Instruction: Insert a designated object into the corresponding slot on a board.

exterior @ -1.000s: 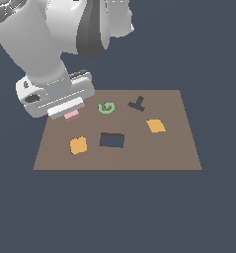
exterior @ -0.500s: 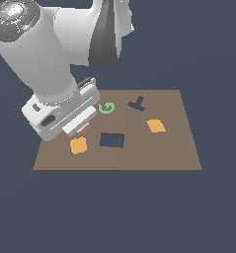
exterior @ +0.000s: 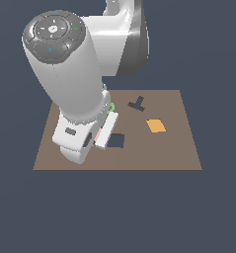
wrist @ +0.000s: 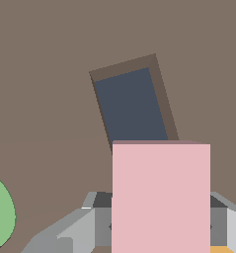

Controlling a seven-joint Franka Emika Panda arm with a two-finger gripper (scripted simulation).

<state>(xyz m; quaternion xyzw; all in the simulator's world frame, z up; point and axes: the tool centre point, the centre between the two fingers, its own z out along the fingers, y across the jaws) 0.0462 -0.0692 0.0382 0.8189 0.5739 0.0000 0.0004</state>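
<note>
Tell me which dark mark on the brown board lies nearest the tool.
The dark navy rectangular recess, right beside the tool holding the light-pink block. The smaller dark T-shaped mark sits farther off, toward the board's far edge.

Pink block [wrist: 160,197] (gripped) beside navy slot [wrist: 132,106]

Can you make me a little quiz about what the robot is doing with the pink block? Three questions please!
1. True or false: the pink block is already lying flat inside the navy slot.
2. In the wrist view, what holds the pink block? A) the gripper B) the green piece C) nothing
3. Fill in: in the exterior view, the orange tile lies on the brown board to the slot's ____.

Key
1. False: it is held above the board, and the slot shows empty.
2. A: grey fingers sit on either side of the block.
3. Right, the exterior view's right.
</note>
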